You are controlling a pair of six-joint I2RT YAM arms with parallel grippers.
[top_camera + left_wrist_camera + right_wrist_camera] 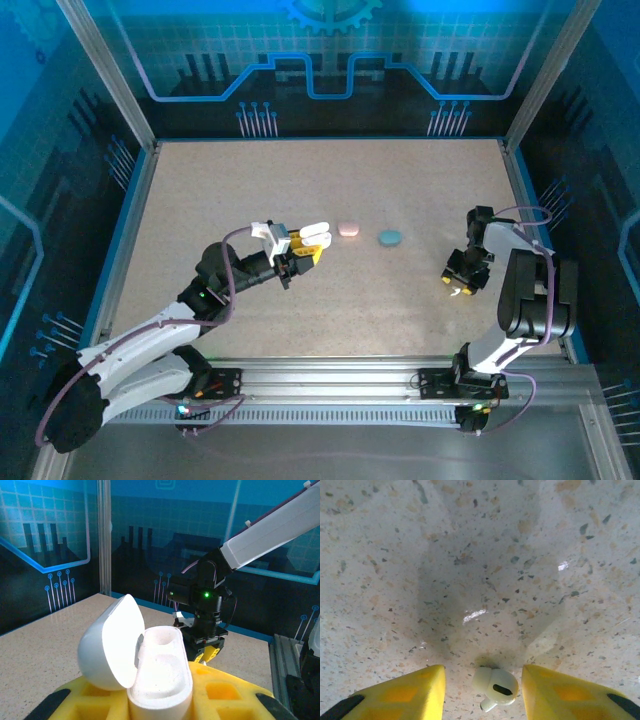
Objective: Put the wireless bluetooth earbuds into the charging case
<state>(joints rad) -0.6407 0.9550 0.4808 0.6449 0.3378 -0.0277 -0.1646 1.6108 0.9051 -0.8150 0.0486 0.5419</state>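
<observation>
White earbud [495, 687] lies on the tabletop [470, 555] between the part-open fingers of my right hand [481, 684], untouched, so I should centre and close gently, while my left hand [305, 250] clamps the open case [160, 675].

We see a speckled, stone-like table [480, 555], smooth and faintly glossy. The earbud [495, 686] looks like glossy white plastic, the charging case [162, 680] smooth white plastic, and the rail [340, 378] along the table's near edge ribbed bare metal.
</observation>
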